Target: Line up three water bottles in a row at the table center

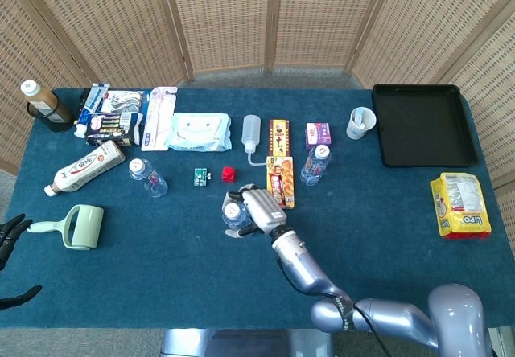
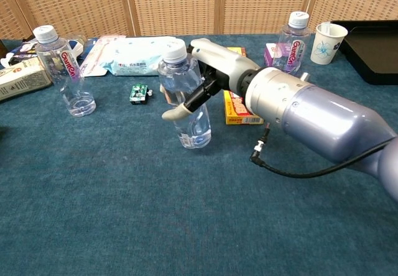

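Observation:
My right hand [image 1: 256, 210] [image 2: 202, 80] grips a clear water bottle [image 1: 235, 212] [image 2: 185, 99] with a white cap, upright near the table's middle; I cannot tell if its base touches the cloth. A second bottle [image 1: 148, 178] [image 2: 63, 71] stands at the left, with nothing holding it. The third bottle [image 1: 315, 165] [image 2: 292, 40] stands at the back right, beside a yellow box [image 1: 279, 181]. My left hand [image 1: 10, 248] hangs off the table's left edge with its dark fingers spread and nothing in them.
A small red block [image 1: 228, 174] and a green chip [image 1: 199, 177] lie just behind the held bottle. Behind them are a wipes pack [image 1: 198, 131], a squeeze bottle [image 1: 251, 133] and a paper cup [image 1: 360, 122]. A black tray [image 1: 422, 124] is far right, a lint roller [image 1: 74, 227] left.

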`<move>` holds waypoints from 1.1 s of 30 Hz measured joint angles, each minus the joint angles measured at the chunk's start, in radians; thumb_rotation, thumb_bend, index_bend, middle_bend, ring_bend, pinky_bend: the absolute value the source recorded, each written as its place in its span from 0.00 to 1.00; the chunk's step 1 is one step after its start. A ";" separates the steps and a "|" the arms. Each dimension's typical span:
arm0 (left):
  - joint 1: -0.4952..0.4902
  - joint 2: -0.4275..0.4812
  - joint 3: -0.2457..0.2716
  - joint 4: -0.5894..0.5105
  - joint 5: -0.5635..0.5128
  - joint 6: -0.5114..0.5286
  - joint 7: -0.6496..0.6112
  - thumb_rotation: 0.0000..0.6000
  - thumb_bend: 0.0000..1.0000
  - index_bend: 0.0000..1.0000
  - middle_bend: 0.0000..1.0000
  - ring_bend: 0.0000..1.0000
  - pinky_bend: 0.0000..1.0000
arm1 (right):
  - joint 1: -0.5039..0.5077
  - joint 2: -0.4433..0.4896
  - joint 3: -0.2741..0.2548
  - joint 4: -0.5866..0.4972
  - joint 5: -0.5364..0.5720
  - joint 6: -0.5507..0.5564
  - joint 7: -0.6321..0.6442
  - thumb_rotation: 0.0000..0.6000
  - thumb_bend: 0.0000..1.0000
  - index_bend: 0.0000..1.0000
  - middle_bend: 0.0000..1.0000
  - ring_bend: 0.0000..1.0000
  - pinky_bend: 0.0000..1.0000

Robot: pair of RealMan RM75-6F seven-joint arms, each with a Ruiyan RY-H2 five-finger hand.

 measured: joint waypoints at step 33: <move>-0.014 0.009 0.006 0.001 -0.007 -0.016 -0.030 1.00 0.02 0.00 0.00 0.00 0.00 | -0.002 0.080 -0.036 -0.020 -0.122 0.011 0.126 1.00 0.02 0.07 0.12 0.09 0.13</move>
